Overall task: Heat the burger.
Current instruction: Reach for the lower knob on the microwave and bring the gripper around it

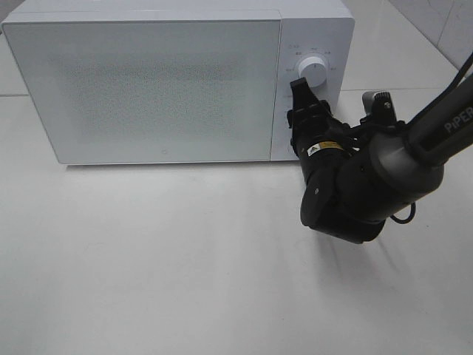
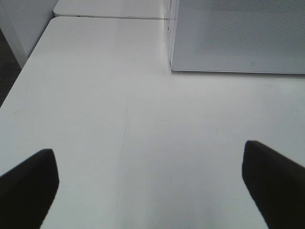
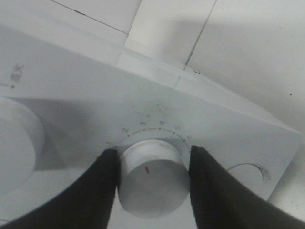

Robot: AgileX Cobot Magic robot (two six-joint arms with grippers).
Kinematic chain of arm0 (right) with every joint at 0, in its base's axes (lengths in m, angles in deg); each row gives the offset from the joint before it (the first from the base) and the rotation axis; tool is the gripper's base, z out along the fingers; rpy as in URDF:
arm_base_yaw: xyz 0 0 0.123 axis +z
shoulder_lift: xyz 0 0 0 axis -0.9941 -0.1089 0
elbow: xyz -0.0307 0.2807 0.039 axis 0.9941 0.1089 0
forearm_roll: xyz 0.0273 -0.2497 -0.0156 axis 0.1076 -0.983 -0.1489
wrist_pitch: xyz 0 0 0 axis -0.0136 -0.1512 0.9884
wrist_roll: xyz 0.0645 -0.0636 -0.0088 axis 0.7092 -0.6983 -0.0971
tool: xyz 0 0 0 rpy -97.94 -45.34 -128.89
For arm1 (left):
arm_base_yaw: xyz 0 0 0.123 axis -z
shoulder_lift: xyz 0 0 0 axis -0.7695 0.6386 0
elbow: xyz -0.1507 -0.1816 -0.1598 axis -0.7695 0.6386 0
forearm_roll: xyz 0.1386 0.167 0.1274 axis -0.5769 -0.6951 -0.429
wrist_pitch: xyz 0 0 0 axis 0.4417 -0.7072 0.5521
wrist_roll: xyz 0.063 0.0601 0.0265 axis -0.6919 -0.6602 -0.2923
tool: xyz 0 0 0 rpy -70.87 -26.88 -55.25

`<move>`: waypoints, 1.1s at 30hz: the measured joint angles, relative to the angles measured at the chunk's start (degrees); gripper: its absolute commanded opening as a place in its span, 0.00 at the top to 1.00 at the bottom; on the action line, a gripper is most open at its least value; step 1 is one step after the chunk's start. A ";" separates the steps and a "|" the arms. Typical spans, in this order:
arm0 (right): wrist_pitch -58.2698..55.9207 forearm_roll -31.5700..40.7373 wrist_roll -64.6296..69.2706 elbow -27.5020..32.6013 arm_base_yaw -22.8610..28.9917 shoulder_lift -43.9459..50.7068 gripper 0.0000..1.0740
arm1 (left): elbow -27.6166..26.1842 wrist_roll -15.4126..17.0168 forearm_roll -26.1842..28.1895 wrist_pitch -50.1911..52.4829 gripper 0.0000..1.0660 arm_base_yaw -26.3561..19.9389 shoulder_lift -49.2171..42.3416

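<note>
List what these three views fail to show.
No view: the burger; the microwave door is shut and opaque.
High view: the lower dial sits behind the right gripper.
High view: dial markings too small to read.
Left wrist view: the edge cuts off the left gripper bar fingertips.

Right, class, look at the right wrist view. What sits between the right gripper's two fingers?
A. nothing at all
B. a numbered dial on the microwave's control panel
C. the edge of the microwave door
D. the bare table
B: the right gripper has its black fingers set against either side of the white dial with the red mark, on the microwave panel.
</note>
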 measured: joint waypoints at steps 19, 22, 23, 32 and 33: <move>0.80 -0.97 24.06 0.40 -0.11 -0.17 0.80 | 0.00 0.00 0.00 0.00 0.08 0.00 0.00; 0.97 -1.26 27.39 0.52 -0.17 -0.17 0.80 | 0.00 0.00 0.00 0.00 0.08 0.00 0.00; 0.97 -1.26 27.39 0.52 -0.17 -0.17 0.80 | 0.00 0.00 0.00 0.00 0.08 0.00 0.00; 0.97 -1.32 34.38 0.52 -0.17 -0.29 0.80 | 0.00 0.00 0.00 0.00 0.08 0.00 0.00; 0.97 -1.32 35.35 0.52 -0.17 -0.29 0.80 | 0.00 0.00 0.00 0.00 0.08 0.00 0.00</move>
